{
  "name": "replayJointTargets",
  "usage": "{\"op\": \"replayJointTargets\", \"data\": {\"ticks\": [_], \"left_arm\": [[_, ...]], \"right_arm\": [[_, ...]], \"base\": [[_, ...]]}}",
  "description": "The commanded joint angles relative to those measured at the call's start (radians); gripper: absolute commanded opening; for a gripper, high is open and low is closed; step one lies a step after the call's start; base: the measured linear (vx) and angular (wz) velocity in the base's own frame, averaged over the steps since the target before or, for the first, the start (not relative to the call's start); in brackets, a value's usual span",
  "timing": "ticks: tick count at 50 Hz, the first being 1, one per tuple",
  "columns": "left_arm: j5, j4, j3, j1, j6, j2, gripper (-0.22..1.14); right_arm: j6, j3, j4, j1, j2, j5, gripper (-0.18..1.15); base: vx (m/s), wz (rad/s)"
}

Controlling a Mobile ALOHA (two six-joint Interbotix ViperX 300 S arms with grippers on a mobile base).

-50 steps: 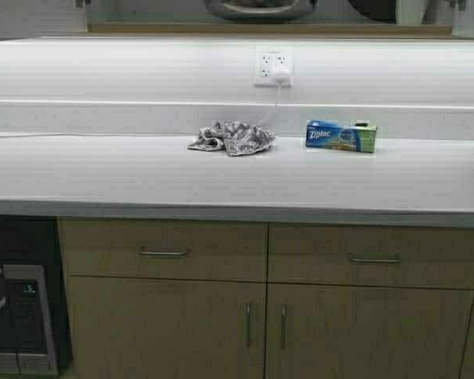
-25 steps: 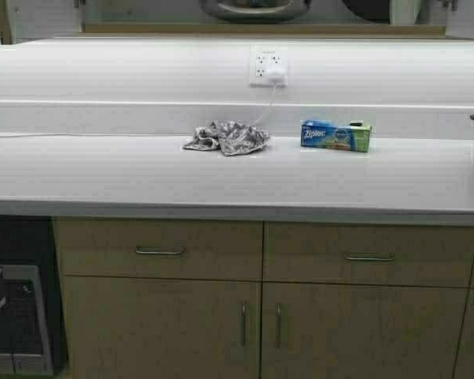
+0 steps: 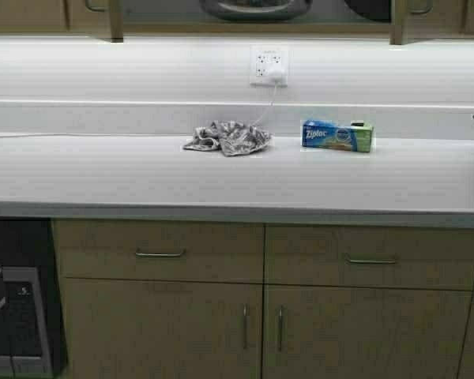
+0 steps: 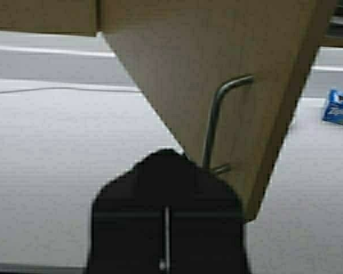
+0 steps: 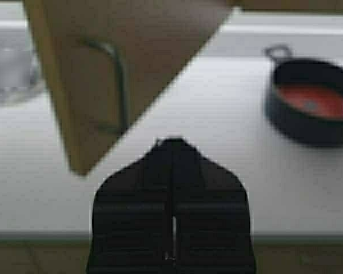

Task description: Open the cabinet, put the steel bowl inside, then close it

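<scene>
White bench (image 3: 237, 178) spreads below; each tool, left tool (image 4: 167, 171) and right tool (image 5: 172, 149), pinched narrow and empty, faces a swung-out cabinet (image 4: 217, 68) door just ahead; steel bowl (image 3: 257, 9) sits inside above.

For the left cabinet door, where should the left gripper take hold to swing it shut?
Judging by the left wrist view, the cabinet door stands partly open, its slim vertical bar handle standing off the face just beyond the left gripper. Gripping or pushing that bar's lower half from the door's outer face looks best; the flat panel offers no other hold.
</scene>
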Motion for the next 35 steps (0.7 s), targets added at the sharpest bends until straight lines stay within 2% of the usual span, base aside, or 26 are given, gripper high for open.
{"op": "replayJointTargets", "data": {"ticks": [1, 12, 26, 30, 35], "left_arm": [[-0.018, 0.028, -0.066, -0.057, 0.000, 0.031, 0.04], [-0.018, 0.028, -0.264, -0.074, 0.000, 0.210, 0.04], [-0.002, 0.025, -0.581, -0.133, -0.006, 0.492, 0.04], [0.040, 0.025, -0.614, -0.146, -0.008, 0.512, 0.04], [0.046, 0.026, -0.571, -0.144, -0.005, 0.489, 0.04]], "right_arm": [[0.015, 0.061, 0.021, 0.097, -0.077, -0.008, 0.06], [0.040, 0.135, 0.048, 0.199, -0.172, 0.008, 0.06], [0.040, 0.140, 0.046, 0.209, -0.235, 0.009, 0.06], [0.038, 0.140, 0.046, 0.209, -0.229, 0.009, 0.06], [0.037, 0.127, 0.046, 0.209, -0.207, 0.009, 0.06]], "base": [[0.07, 0.02], [0.07, -0.01], [0.06, -0.01], [0.03, -0.03], [0.02, -0.02]]}}
